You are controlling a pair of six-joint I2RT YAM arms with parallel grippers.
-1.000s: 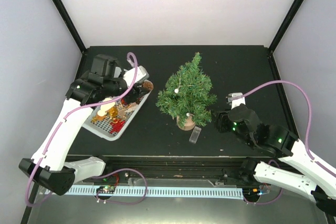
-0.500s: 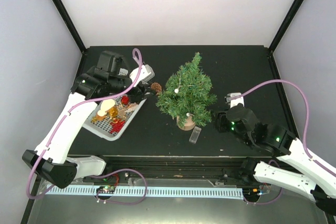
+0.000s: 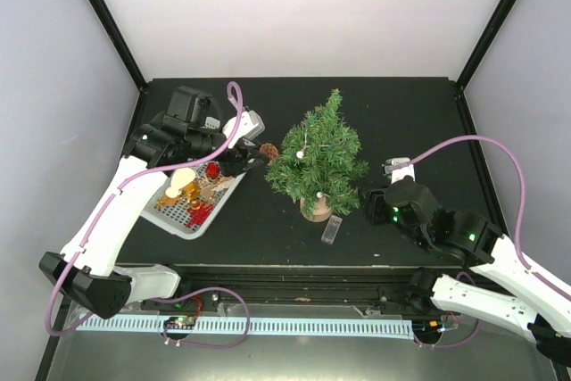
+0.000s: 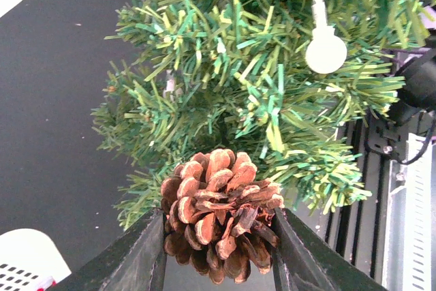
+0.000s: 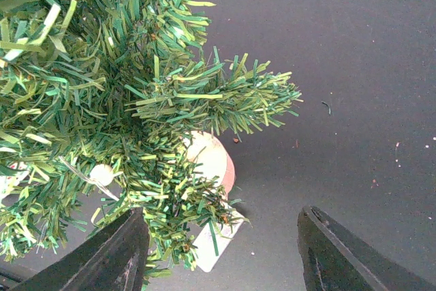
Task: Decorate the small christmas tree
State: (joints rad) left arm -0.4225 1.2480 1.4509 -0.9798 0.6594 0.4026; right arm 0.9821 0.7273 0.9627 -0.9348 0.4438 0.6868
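The small christmas tree (image 3: 318, 153) stands mid-table on a round wooden base (image 3: 315, 210), with a white ball ornament (image 3: 301, 155) hanging in its branches. My left gripper (image 3: 257, 154) is shut on a brown pine cone (image 3: 267, 149) and holds it right at the tree's left side. In the left wrist view the pine cone (image 4: 219, 210) sits between the fingers, touching the green branches (image 4: 259, 93). My right gripper (image 3: 373, 203) is open and empty, raised at the tree's right side; its view shows the branches (image 5: 116, 120) and wooden base (image 5: 212, 158) just ahead.
A grey perforated tray (image 3: 177, 222) at the left holds several gold, red and cream ornaments. A small clear plastic piece (image 3: 331, 228) lies in front of the tree base. Black frame posts stand at the back corners.
My left gripper has carried the pine cone a little way rightward to the tree's left branches. The right gripper has barely moved.
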